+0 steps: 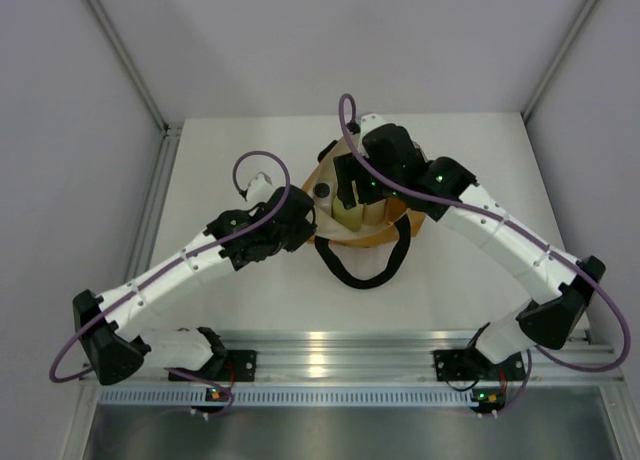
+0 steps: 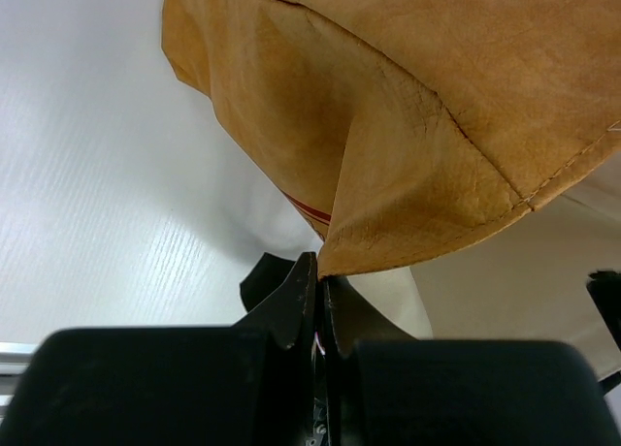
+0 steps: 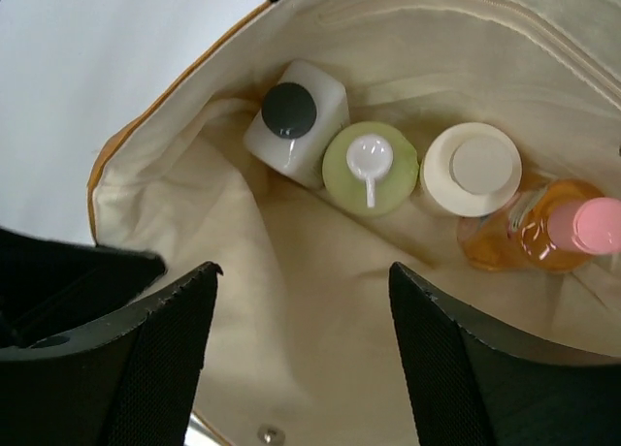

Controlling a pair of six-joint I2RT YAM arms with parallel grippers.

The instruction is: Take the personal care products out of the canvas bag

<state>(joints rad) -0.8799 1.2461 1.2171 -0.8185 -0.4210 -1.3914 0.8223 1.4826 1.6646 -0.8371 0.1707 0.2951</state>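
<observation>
A white table [image 1: 250, 310] walled in by pale panels carries the canvas bag [image 1: 420, 225], which stands with its mouth open upward. Inside the bag, against the cream lining of one wall, four bottles stand in a row with their caps toward the right wrist camera. They are the white bottle with a dark cap [image 3: 294, 116], the yellow-green one [image 3: 370, 170] touching it, the cream-beige one with a wide cap [image 3: 473, 168], and the orange bottle with a pink cap [image 3: 543, 235], which leans rather than standing straight.

The right gripper [image 3: 303, 270] hangs over the bag's mouth, jaws spread wide and holding nothing. The row lies beyond the fingertips, deeper in the bag, and the white bottle is nearest the jaws' centre line. The bottles' long axes point roughly back at the wrist, so I judge a straight descent would bring the jaws either side of a cap.

On the bag's left outer side, the left gripper [image 2: 320, 291] is closed on a fold of the tan fabric. The right arm is clearly the nearer one to the bottles.
</observation>
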